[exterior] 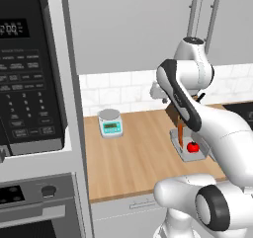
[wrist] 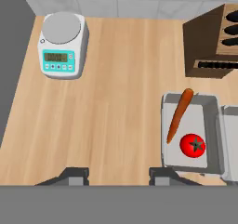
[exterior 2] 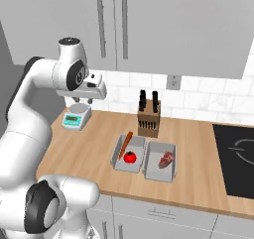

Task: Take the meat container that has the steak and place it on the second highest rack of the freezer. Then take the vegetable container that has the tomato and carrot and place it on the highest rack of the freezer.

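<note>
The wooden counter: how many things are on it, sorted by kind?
Grey trays: 2, the vegetable container and the meat container
Vegetables: 2, the tomato and the carrot
Meat: 1, the steak
Kitchen scale: 1
Knife block: 1
Total: 7

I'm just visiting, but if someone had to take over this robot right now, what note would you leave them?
Gripper: jaws open, empty, high over the bare counter.
Steak in its grey tray, beside the tray with tomato and carrot, both in front of the knife block.
Done: nothing.
Left: steak tray to the freezer's second-highest rack, vegetable tray to the highest.
</note>
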